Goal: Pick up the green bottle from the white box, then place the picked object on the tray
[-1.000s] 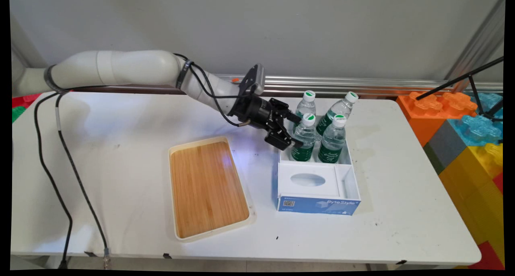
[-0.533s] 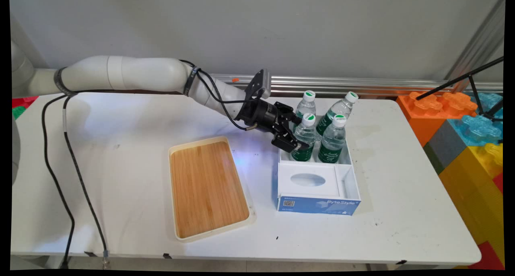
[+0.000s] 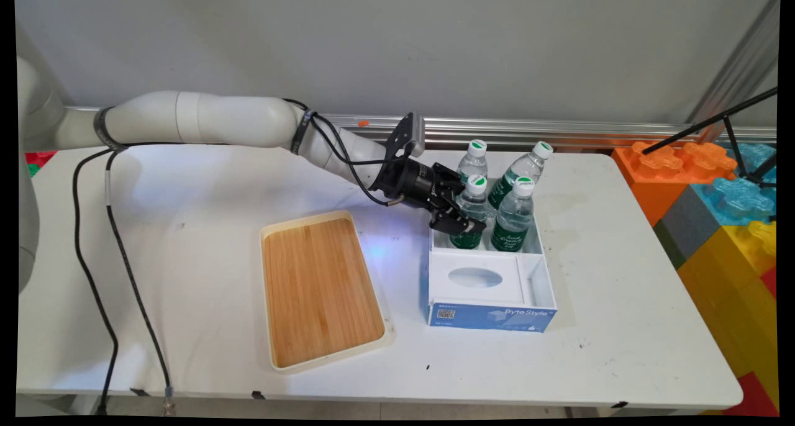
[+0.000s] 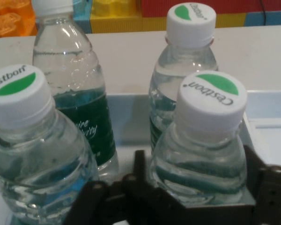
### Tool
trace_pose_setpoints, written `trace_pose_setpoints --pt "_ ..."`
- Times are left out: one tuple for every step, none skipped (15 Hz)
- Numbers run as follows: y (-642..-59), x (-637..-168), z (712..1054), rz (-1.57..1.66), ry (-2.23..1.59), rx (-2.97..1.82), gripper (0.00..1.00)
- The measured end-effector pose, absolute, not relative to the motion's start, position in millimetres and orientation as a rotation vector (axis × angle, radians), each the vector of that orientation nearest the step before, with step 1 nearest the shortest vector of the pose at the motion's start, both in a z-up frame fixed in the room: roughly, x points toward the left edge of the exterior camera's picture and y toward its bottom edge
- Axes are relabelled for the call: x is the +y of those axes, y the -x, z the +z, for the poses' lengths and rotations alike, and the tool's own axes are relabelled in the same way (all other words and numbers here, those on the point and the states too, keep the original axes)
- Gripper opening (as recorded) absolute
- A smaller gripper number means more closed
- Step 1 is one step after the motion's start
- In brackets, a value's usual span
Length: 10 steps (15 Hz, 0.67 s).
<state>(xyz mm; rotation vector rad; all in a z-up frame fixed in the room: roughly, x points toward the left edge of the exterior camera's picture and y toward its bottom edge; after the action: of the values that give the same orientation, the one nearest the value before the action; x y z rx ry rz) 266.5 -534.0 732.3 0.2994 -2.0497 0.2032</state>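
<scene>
Four clear water bottles with green labels and white caps stand in the back part of a white and blue cardboard box [image 3: 490, 314]. My gripper [image 3: 466, 210] reaches in from the left and is shut on the front-left bottle [image 3: 475, 196], one finger on each side. In the hand view this bottle [image 4: 210, 101] fills the gap in my gripper [image 4: 199, 187], and a finger [image 4: 139, 164] presses its left side. The front-right bottle [image 3: 514, 218] and the two back bottles [image 3: 472, 159] [image 3: 526, 165] stand close by. Another bottle [image 4: 23, 140] crowds the hand view's left.
A bamboo tray [image 3: 320, 289] with a cream rim lies left of the box. The box's front part holds a white insert with an oval hole [image 3: 475, 277]. Big coloured blocks [image 3: 714, 190] and a black stand [image 3: 733, 128] are at the right. Black cables [image 3: 118, 271] hang over the table's left.
The gripper has moved right toward the box and its fingers have narrowed from wide open to shut around the front-left bottle. The bottles and the box have not moved.
</scene>
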Motion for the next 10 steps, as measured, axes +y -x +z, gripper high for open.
trace_pose_setpoints --pt "-265.8 -533.8 732.2 0.204 -0.297 -2.049 0.0" --pt "-265.6 -533.5 732.2 0.205 -0.296 -2.048 0.0" --pt "-265.9 -532.8 732.4 0.205 -0.297 -2.048 0.0" --pt "-266.2 -532.3 732.9 0.204 -0.297 -2.049 0.0" --pt "-267.1 -531.1 734.6 0.202 -0.298 -2.05 0.0" --pt "-267.8 -529.9 737.3 0.199 -0.3 -2.049 0.0" --pt "-269.6 -527.7 741.9 0.2 -0.305 -2.045 0.0" --pt "-269.9 -526.3 747.4 0.201 -0.308 -2.038 0.0" --pt "-269.7 -525.6 751.7 0.201 -0.31 -2.033 0.0" --pt "-269.4 -524.4 759.7 0.203 -0.314 -2.023 0.0"
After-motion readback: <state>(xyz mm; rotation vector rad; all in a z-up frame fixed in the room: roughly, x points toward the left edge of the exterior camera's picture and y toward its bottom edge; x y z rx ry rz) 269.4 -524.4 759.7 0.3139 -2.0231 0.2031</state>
